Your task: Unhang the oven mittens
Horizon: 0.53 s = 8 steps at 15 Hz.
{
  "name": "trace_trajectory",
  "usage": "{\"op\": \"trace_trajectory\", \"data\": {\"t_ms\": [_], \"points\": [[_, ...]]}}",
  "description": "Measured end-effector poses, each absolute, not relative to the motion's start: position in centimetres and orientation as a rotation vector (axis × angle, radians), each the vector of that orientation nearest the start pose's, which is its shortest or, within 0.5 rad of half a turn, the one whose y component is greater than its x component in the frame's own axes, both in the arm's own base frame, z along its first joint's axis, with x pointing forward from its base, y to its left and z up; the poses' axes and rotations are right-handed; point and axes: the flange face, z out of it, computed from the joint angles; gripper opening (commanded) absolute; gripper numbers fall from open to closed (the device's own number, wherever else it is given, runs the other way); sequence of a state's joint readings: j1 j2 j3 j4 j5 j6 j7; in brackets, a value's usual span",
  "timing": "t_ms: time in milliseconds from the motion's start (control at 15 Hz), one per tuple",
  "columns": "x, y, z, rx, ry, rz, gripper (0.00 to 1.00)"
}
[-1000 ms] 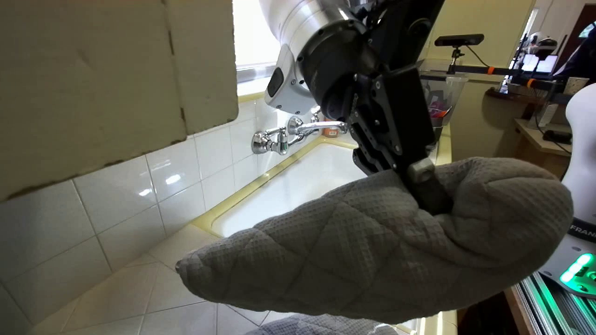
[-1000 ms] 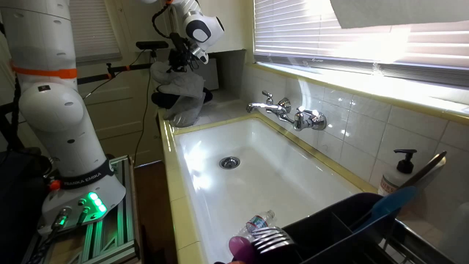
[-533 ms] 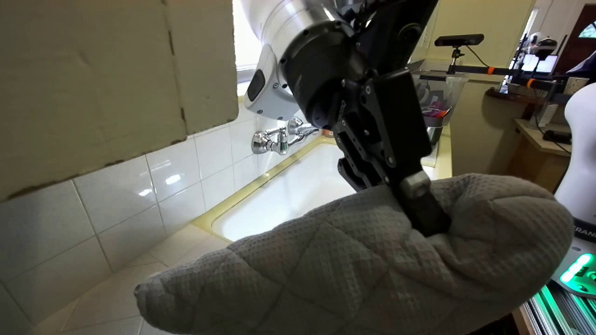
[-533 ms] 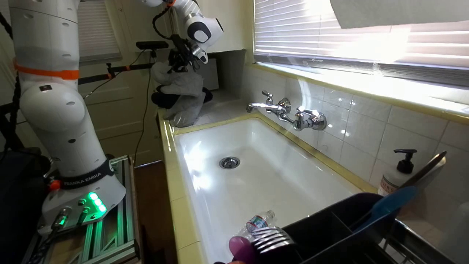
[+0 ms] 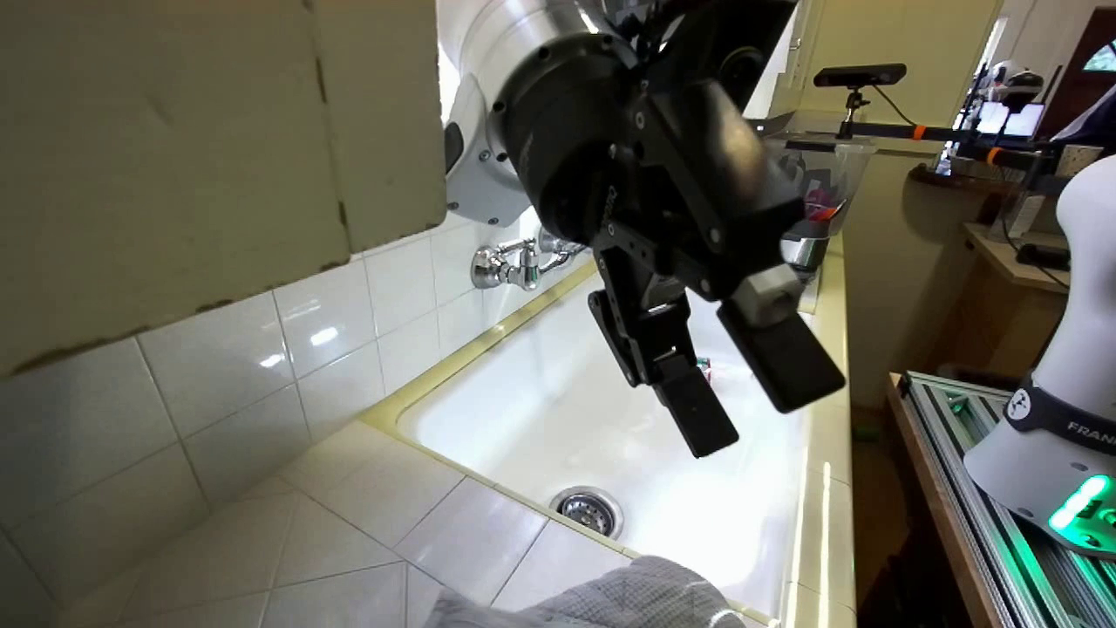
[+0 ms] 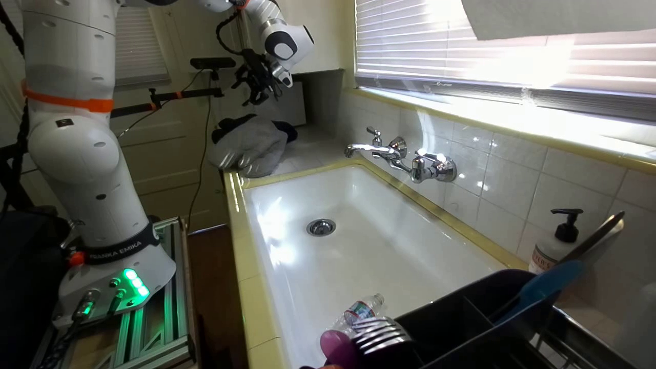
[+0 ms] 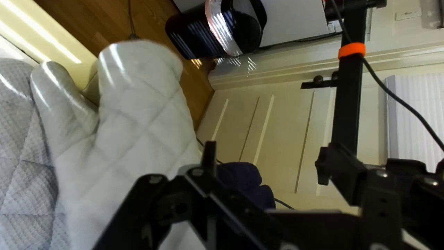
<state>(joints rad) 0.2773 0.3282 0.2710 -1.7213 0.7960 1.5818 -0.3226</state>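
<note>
Wrist view, gripper: two black fingers stand well apart with nothing between them; in an exterior view, above the countertop, clear of any fabric.
Spread fingers, reason: presumably to let the load lie free; the unhanging looks all but done.
Oven mittens: quilted, heaped on the countertop at its robot-side edge, just beside the corner of the sink; neither hangs.
Heap, reason: probably a flat, level spot for soft goods, outside the sink.
Pale mitten: thumb against or over the grey mitten, cannot tell which; blurred tip shown past the countertop's yellow edge, so possibly not settled.
Dark item: at the heap's far side; nature unclear.
Water bottle: lying in the sink near its robot-side edge, at the end away from the mittens; coloured label, not legible.
Utensil caddy: black, at the sink's end opposite the mittens; forks and a blue utensil rise from it, likely set to drain.
Soap bottle: pump top, beyond the caddy toward the wall-side corner; label fragment "ER'S", remainder not in sight.
Robot base: beyond the sink's robot-side edge, well apart; black band lettered "FRANKA EMIKA".
</note>
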Motion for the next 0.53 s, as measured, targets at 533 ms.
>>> {"op": "trace_trajectory", "data": {"t_ms": [533], "points": [[49.26, 36.96, 40.84, -2.114, -0.746, 0.631, 1.0]]}}
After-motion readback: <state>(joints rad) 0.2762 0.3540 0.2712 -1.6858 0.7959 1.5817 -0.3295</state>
